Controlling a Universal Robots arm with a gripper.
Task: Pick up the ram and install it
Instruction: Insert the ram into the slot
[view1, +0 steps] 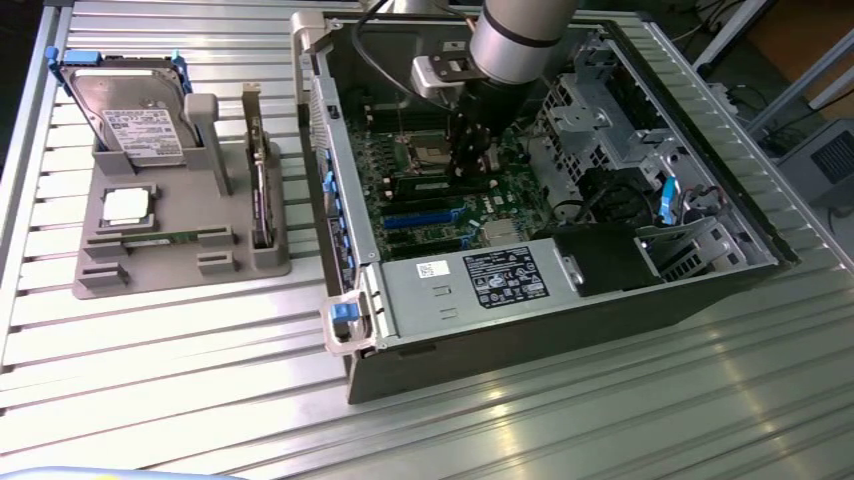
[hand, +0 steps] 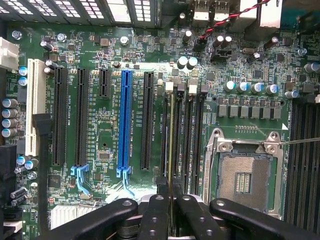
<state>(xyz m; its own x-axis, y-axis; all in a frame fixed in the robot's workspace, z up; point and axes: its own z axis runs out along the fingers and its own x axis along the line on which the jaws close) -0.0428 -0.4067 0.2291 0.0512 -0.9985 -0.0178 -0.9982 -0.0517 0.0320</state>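
Observation:
The ram (hand: 171, 145) shows edge-on in the wrist view as a thin green strip. It stands in one of the black memory slots (hand: 187, 135) beside the empty processor socket (hand: 245, 175). My gripper (hand: 170, 189) is shut on its top edge, one black finger (hand: 156, 210) pressing each face. In the exterior view my gripper (view1: 474, 160) reaches straight down into the open computer case (view1: 400, 290), over the motherboard (view1: 427, 215). The arm hides only part of the ram there.
A grey holder (view1: 174, 260) at the exterior view's left carries a hard drive (view1: 127, 115), a square processor chip (view1: 127, 205) and a thin upright board (view1: 254, 170). Case walls, the power supply (view1: 501, 275) and drive cages (view1: 601, 100) ring the gripper. A blue expansion slot (hand: 125, 120) lies close by.

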